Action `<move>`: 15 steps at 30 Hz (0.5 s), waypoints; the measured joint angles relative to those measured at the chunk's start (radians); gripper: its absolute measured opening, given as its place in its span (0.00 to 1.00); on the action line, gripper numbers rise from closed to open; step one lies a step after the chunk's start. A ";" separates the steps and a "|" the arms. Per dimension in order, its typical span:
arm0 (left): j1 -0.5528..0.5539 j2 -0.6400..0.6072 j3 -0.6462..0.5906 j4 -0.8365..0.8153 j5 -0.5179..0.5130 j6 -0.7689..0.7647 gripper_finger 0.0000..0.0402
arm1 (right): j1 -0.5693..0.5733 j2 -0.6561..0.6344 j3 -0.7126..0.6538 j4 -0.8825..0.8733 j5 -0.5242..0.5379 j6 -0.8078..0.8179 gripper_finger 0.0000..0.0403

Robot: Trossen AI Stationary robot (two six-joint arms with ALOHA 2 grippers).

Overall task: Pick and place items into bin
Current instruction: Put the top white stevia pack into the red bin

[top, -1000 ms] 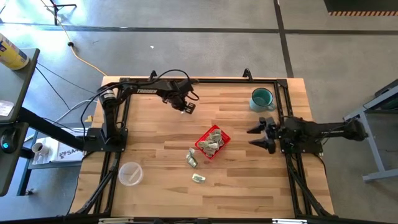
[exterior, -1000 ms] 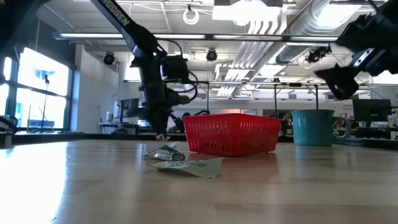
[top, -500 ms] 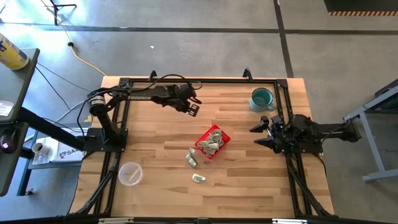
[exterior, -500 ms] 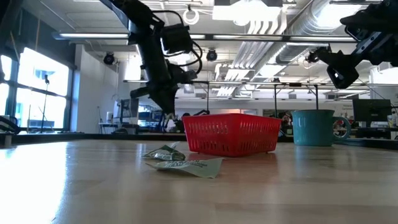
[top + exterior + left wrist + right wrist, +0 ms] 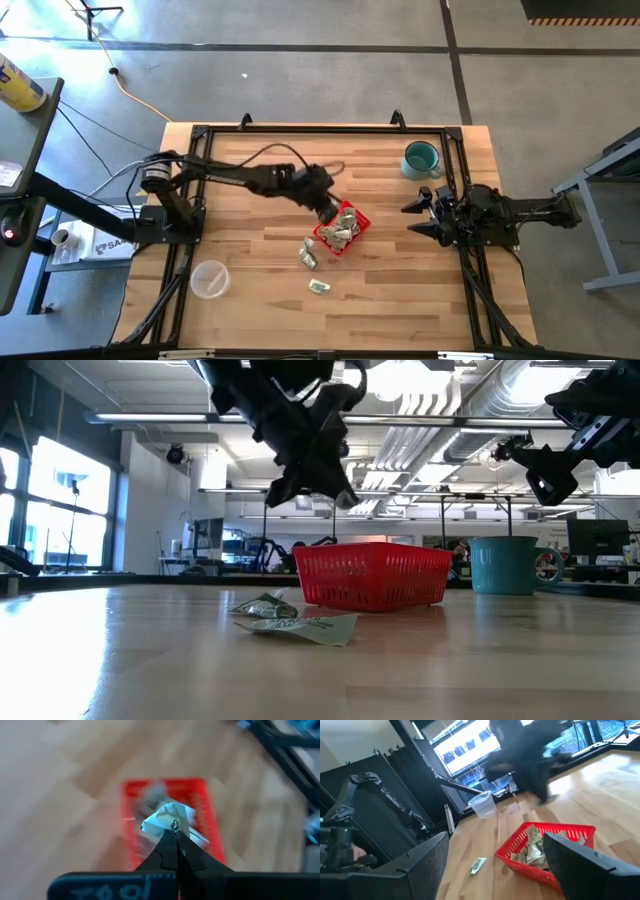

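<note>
Two packets [image 5: 312,270] lie loose on the wood just beside the red basket [image 5: 360,217], on its side toward the clear plastic cup [image 5: 210,279], one nearer the basket, the other a little farther out. The cup itself stands well apart from the basket, toward the table's left front corner. Going rightward, the left gripper [image 5: 328,210] hangs above the basket's left rim, clear of the mesh in the low view. In the left wrist view its jaws are pinched tight on a crumpled pale packet [image 5: 169,819], with the basket directly beyond it. Inside the basket several packets already lie in a heap [image 5: 343,228]. Past the basket, the teal mug [image 5: 421,158] stands near the table's back right corner. The right gripper [image 5: 418,217] waits well to the right of the basket, fingers spread wide and holding nothing.

My reading is that the step in hand is the carry-and-drop: one packet is over the bin but not yet released. The next move calls for centring the gripper a touch further over the basket's inside, then parting the jaws so the packet falls among the others rather than onto the rim. After that, the two loose packets remain to be fetched.
</note>
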 joint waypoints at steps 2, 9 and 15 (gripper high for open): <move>-0.027 0.008 0.004 0.002 0.006 -0.001 0.06 | 0.000 0.001 0.000 -0.001 0.000 -0.002 0.78; -0.087 0.034 0.002 -0.012 -0.025 0.000 0.06 | 0.000 0.005 0.002 -0.016 0.030 -0.075 0.78; -0.083 0.067 0.001 -0.006 0.046 0.093 0.10 | 0.000 0.020 0.002 -0.027 0.107 -0.340 0.78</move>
